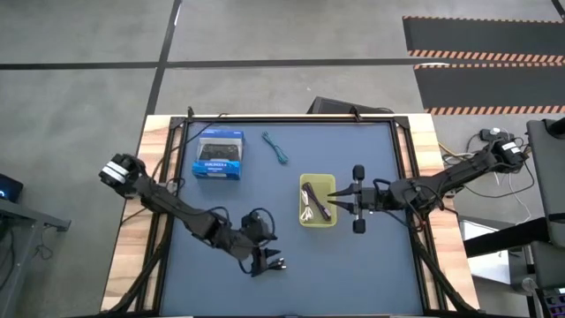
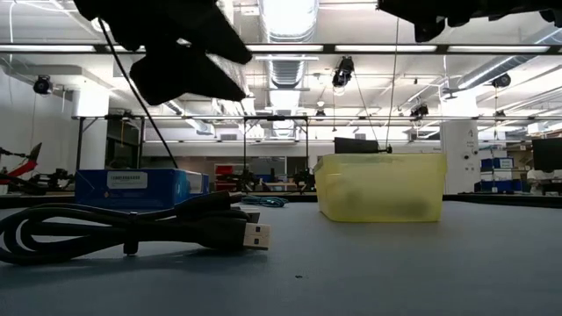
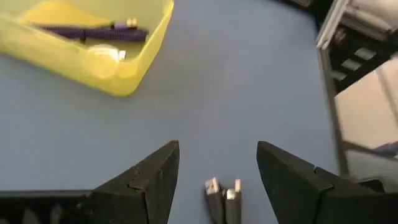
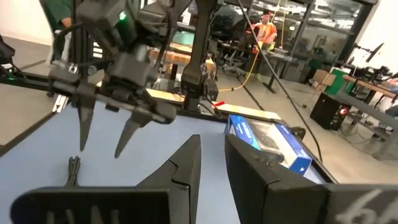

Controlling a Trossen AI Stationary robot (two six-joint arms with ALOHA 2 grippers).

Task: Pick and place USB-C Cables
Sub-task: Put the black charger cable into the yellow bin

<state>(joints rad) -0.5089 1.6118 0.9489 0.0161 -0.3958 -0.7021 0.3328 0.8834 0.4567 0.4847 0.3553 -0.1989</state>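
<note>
Black cable (image 1: 274, 260) lies below our left gripper (image 1: 261, 261), jaws spread; right gripper (image 1: 338, 198), nearly closed, above yellow bin (image 1: 305, 216).

On the table there were four USB-C Cables — teal (image 1: 277, 148), black (image 1: 272, 261), purple (image 1: 315, 200), white (image 1: 309, 212) — plus one yellow bin (image 1: 303, 188), one blue box (image 1: 220, 157) and two arms.

A blue box (image 1: 219, 157) lay at the upper left of the blue worktop (image 1: 371, 256). A yellow bin (image 1: 318, 180) sat near the centre, well apart from it.
</note>
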